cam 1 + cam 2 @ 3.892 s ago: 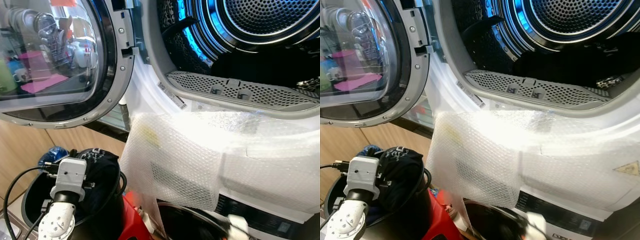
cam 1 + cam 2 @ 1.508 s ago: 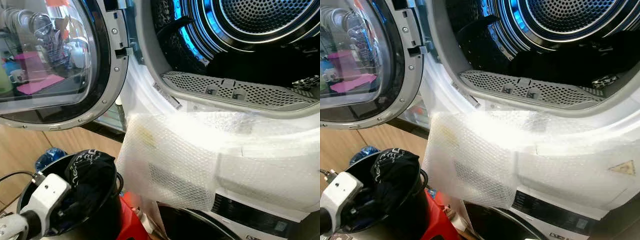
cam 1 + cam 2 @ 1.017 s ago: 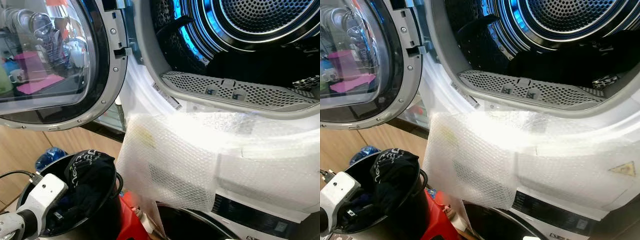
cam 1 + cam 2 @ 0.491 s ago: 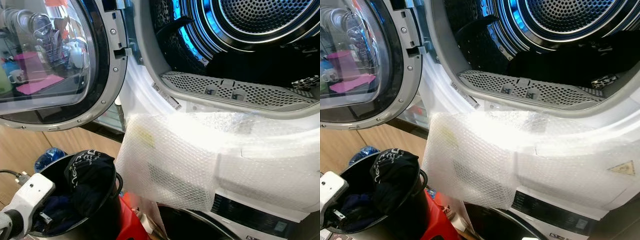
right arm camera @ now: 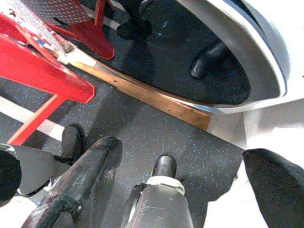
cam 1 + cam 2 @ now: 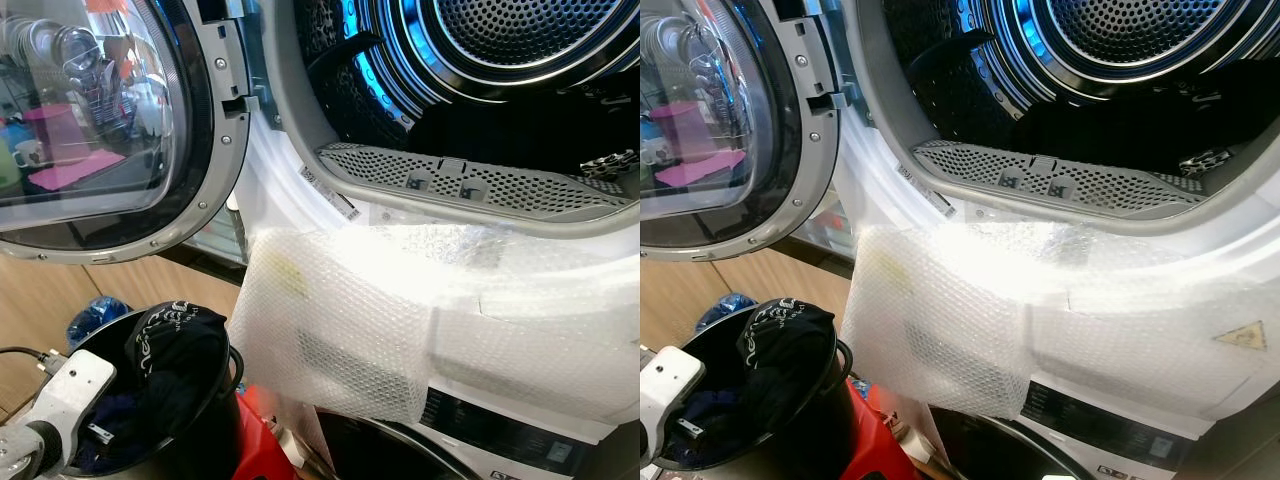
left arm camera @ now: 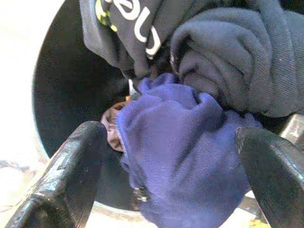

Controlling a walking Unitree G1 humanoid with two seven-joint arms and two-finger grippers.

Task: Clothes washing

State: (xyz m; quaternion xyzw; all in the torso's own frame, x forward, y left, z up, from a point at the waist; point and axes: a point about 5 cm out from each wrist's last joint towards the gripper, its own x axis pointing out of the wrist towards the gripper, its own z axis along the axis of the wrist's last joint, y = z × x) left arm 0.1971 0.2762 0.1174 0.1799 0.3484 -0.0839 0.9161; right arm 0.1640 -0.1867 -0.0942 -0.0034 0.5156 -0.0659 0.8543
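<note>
Right now the left end effector [image 7: 171, 156] hangs spread wide over the black bucket [image 6: 215, 425], its two fingers [image 7: 71, 171] flanking a bunched blue garment [image 7: 175, 156] without closing on it. To do this well, it should drop lower so the pads sink past the top fold, then close on a thick bunch of the blue cloth rather than a thin edge, and lift straight up so the load clears the bucket rim. A dark printed garment [image 6: 175, 335] lies draped against the blue one and may drag along.

The dryer drum [image 6: 520, 40] stands above with its door [image 6: 100, 120] swung wide to the left. Bubble wrap [image 6: 400, 310] covers the front panel below the opening. The right end effector [image 5: 180, 156] hangs idle and parted above the speckled floor [image 5: 142, 128], beside a red stand [image 5: 42, 71].
</note>
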